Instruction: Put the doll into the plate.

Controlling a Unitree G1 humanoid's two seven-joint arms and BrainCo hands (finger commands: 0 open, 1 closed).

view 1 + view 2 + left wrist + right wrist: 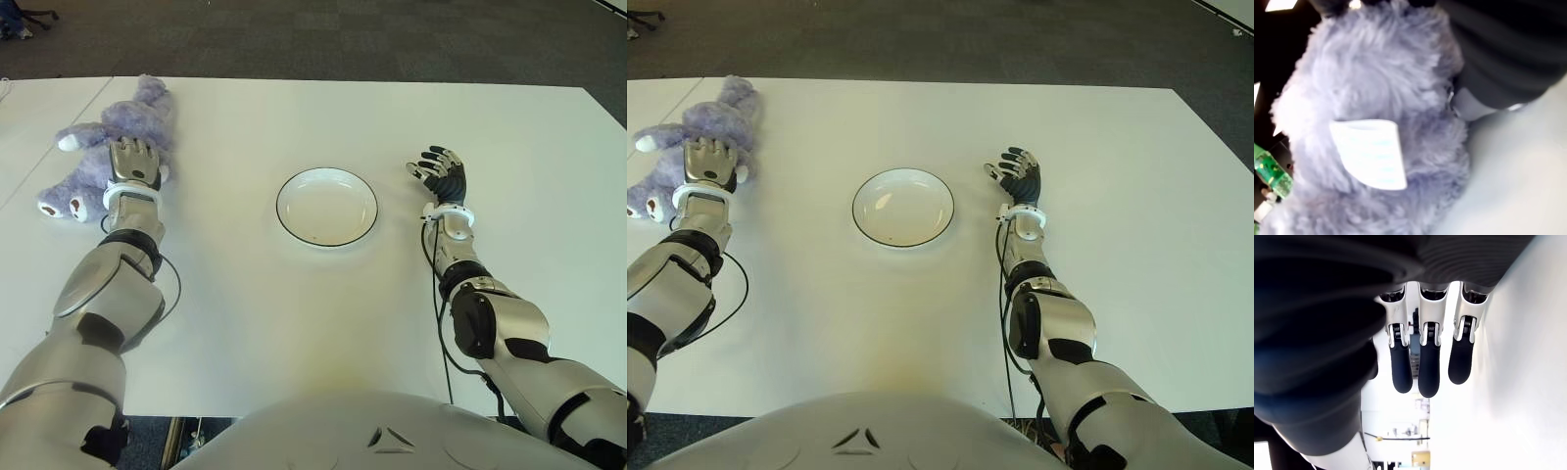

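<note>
pressing left hand [133, 162] onto purple doll [93, 157]

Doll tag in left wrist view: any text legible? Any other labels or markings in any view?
No readable text in any view.
Doll has a white tag: faint lines of print, too blurred to read.
Plate: no markings.
Left robot hand is on the doll; right robot hand is open, beside the plate.

A broad white desk [323, 323] fills most of the view, its surface plain and evenly lit. A seam near its far left corner (a thin dark line running diagonally) suggests a second white top [29, 117] butted against it. Beyond the far edge lies dark grey carpet [343, 39] laid in square tiles. A dark object [20, 20], too small to identify, shows at the top left.
</note>
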